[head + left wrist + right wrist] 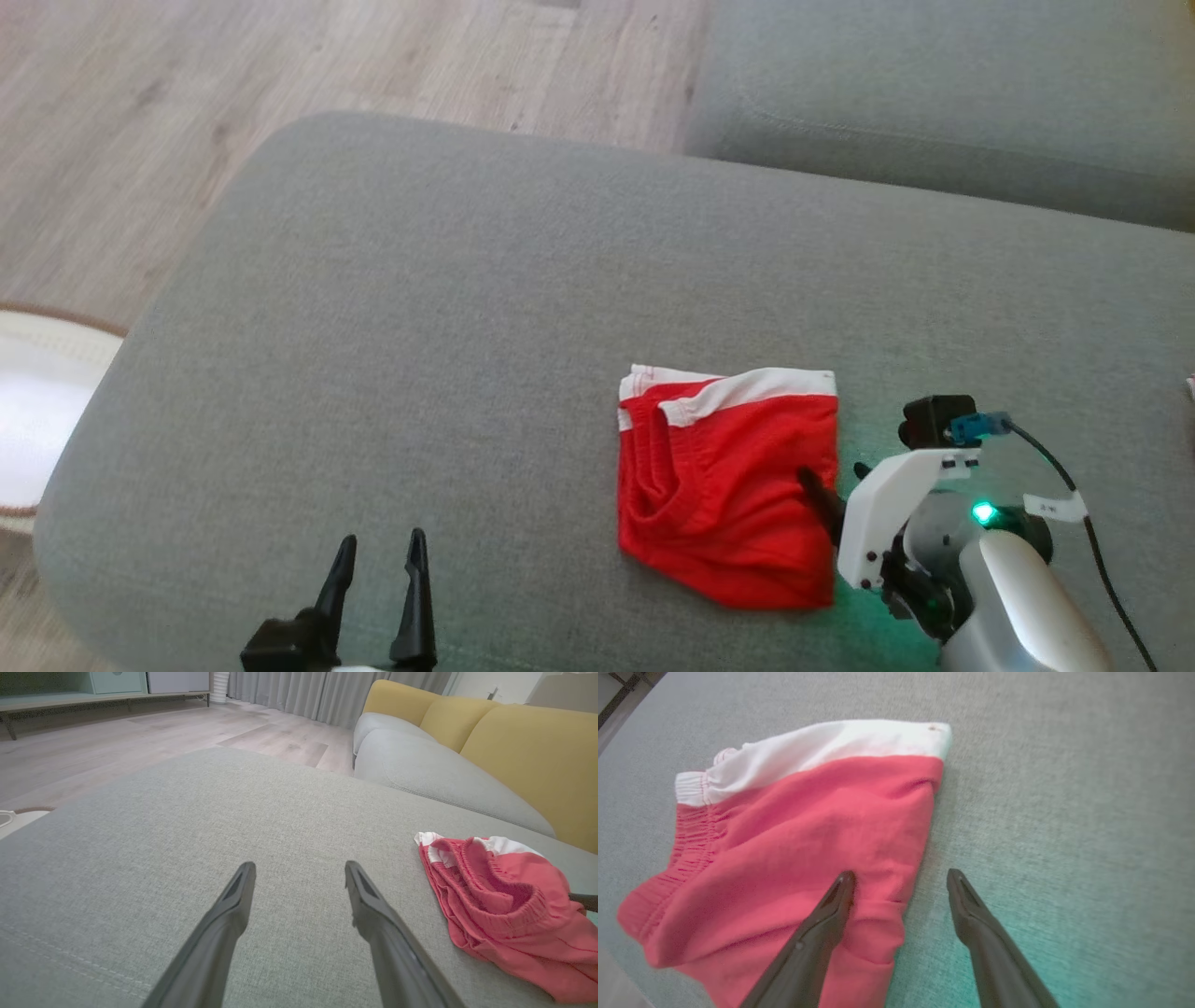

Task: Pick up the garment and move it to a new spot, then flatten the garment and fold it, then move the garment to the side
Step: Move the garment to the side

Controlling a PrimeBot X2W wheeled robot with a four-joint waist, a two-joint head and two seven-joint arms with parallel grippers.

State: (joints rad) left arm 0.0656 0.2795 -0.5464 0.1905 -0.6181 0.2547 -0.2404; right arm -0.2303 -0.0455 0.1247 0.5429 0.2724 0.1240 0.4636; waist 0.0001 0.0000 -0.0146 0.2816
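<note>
- Head view: the garment (728, 485), red shorts with a white side stripe, lies folded on the broad grey cushion (420, 308), right of its middle and toward the near edge, stripe on the far side.
- The left jaws stand wide and empty at the near left. Their two dark fingers (416, 579) are over bare cushion, well apart from the garment.
- The right jaws are at the garment's right edge, with one finger (814, 490) over the red cloth. A green light (982, 511) glows on the wrist behind them.
- Wooden floor (140, 112) runs along the far left, and a second grey seat (934, 84) lies at the far right.
- Left wrist view: both fingers (233, 905) are spread wide with nothing between them but grey cushion (187, 826).
- The garment (504, 905) lies to their right, rumpled, with its elastic hems showing.
- Yellow back cushions (528, 751) rise beyond it, and curtains (303, 690) hang at the far end of the floor (140, 732).
- Right wrist view: the jaws stand wide and grip nothing. The left finger (831, 914) is over the red cloth of the garment (808, 826) and the other is over bare cushion (1064, 788), so the garment's right edge runs between them.
- Whether the finger presses on the cloth, I cannot tell.
- The white stripe is at the far end, and a green glow tints the near cushion.
</note>
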